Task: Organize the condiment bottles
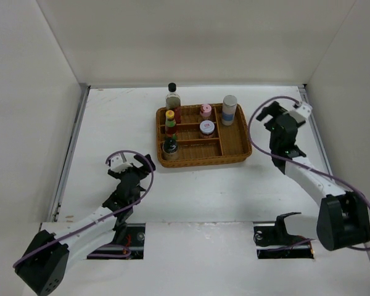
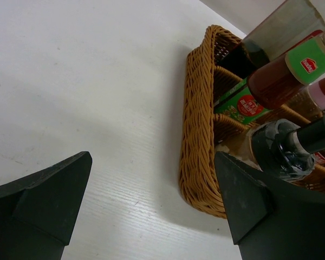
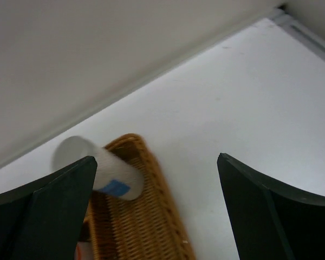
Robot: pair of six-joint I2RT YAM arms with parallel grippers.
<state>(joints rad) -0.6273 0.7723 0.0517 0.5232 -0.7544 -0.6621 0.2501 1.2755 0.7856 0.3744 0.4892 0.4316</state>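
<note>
All six bottles stand in the wicker tray point(image 1: 234, 157). The tall clear black-capped bottle point(image 1: 172, 98), red yellow-capped sauce bottle point(image 1: 171, 121) and dark squat bottle point(image 1: 170, 145) line its left side. The pink-lidded jar point(image 1: 205, 111) and lavender-lidded jar point(image 1: 207, 127) are in the middle, and the white blue-banded cylinder point(image 1: 229, 109) is at the right. My left gripper point(image 1: 135, 163) is open and empty, low over the table left of the tray's front corner. My right gripper point(image 1: 268, 115) is open and empty, right of the tray. The cylinder also shows in the right wrist view point(image 3: 105, 170).
The left wrist view shows the tray's near corner point(image 2: 197, 124) with the dark bottle point(image 2: 292, 146) and red bottle point(image 2: 281, 76) behind it. White walls enclose the table on three sides. Two cut-outs with cables lie at the near edge by the arm bases.
</note>
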